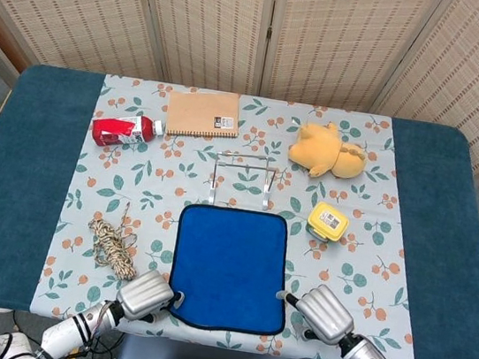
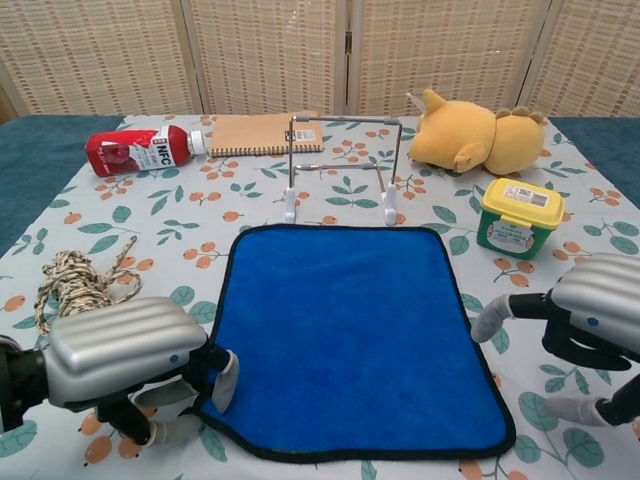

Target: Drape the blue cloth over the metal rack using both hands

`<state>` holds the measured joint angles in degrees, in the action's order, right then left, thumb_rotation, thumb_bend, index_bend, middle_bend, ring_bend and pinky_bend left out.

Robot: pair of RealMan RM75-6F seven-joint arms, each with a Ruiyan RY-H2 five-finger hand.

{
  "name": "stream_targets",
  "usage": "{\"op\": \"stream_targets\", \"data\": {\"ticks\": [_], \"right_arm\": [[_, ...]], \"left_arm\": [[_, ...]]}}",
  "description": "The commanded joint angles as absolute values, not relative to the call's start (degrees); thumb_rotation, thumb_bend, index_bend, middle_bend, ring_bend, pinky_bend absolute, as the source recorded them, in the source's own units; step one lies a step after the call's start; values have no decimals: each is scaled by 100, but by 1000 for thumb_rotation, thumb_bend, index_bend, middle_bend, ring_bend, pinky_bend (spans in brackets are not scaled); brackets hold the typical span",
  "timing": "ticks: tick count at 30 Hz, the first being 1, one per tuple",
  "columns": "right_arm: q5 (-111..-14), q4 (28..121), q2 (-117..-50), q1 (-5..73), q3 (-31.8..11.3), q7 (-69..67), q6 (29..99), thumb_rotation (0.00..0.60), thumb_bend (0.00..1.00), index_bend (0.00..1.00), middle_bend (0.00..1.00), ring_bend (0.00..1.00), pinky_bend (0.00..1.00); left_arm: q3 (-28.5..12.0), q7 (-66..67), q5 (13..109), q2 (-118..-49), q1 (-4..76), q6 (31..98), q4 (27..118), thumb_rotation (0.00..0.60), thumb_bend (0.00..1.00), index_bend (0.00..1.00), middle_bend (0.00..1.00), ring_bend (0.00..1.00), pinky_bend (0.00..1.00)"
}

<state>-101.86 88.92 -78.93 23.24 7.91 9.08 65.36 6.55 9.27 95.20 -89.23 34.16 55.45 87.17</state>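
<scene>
The blue cloth [image 1: 229, 266] [image 2: 345, 330] lies flat on the flowered tablecloth, just in front of the metal rack [image 1: 241, 178] [image 2: 340, 165], which stands upright and bare. My left hand [image 1: 145, 295] [image 2: 125, 350] is at the cloth's near left corner. Its fingers [image 2: 226, 376] press on that corner, which is drawn in under the hand, so the cloth's edge runs slantwise there. My right hand [image 1: 322, 313] [image 2: 590, 305] hovers beside the cloth's right edge near the front corner, its fingers [image 2: 490, 320] apart and just off the cloth.
Behind the rack lie a brown notebook [image 1: 203, 114] and a red bottle [image 1: 124, 130] on its side. A yellow plush toy [image 1: 326, 151] and a yellow-lidded tub [image 1: 327, 221] are to the right. A coil of rope [image 1: 111, 247] lies left of the cloth.
</scene>
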Motion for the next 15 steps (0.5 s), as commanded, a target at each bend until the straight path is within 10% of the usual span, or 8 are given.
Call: {"op": "stream_targets", "data": {"ticks": [1, 15], "right_arm": [[-10158, 8890, -7896, 2332, 778, 900, 6526, 600, 231, 292, 918, 831, 917], [-10383, 8791, -8169, 2532, 925, 894, 6254, 600, 233, 298, 918, 831, 917]], "left_arm": [[664, 870, 9534, -8939, 3432, 5556, 8692, 600, 428, 525, 895, 903, 1000], [683, 698, 9549, -8974, 3466, 5608, 8658, 600, 439, 562, 899, 905, 1000]]}}
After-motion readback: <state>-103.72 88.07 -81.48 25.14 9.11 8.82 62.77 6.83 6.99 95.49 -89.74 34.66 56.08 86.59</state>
